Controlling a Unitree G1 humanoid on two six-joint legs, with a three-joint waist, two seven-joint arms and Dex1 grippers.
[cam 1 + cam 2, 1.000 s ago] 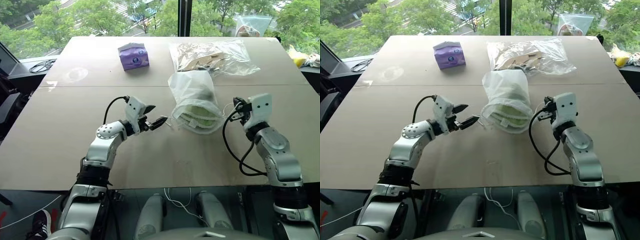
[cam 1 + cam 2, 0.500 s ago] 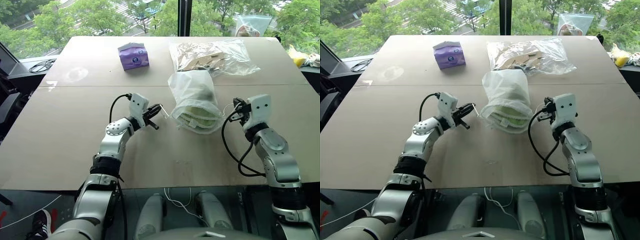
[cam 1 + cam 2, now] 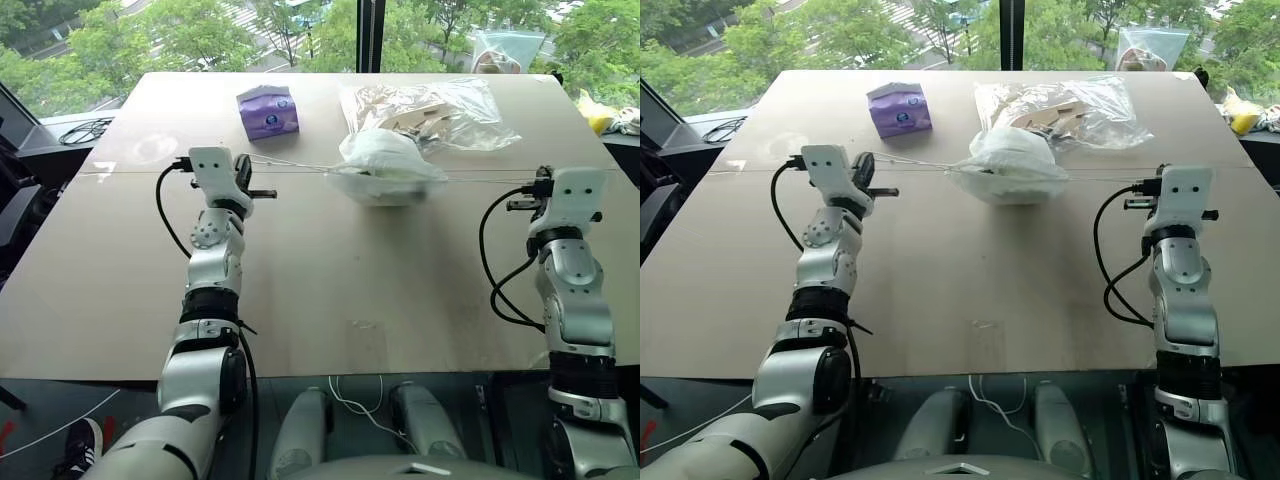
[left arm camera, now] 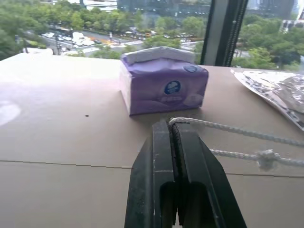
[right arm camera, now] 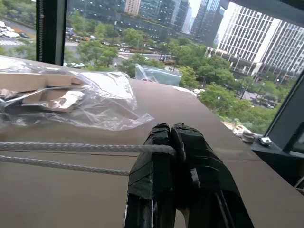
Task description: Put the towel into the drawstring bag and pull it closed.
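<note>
The drawstring bag [image 3: 386,168] sits bunched and cinched at mid table, its white fabric puckered at the mouth. The towel is hidden inside the gathered fabric. Two white cords run taut from the bag's mouth, one to each side. My left gripper [image 3: 243,173] is raised left of the bag and shut on the left cord [image 4: 237,130], which loops over its fingertips [image 4: 164,130]. Raised to the bag's right, my right gripper [image 3: 540,185] is shut on the right cord [image 5: 71,147], pinched between its taped fingertips [image 5: 187,137].
A purple tissue pack [image 3: 267,110] stands on the far left of the table. Just behind the drawstring bag lies a clear plastic bag [image 3: 425,108] with tan contents. A smaller clear bag [image 3: 505,48] rests at the far edge, and a black cable [image 3: 85,130] lies off the table's left.
The left gripper closed on the cord. Both grippers rose and swung apart, stretching the cords tight. The bag's open mouth drew shut and the bag bunched up, sliding a little away from me.
</note>
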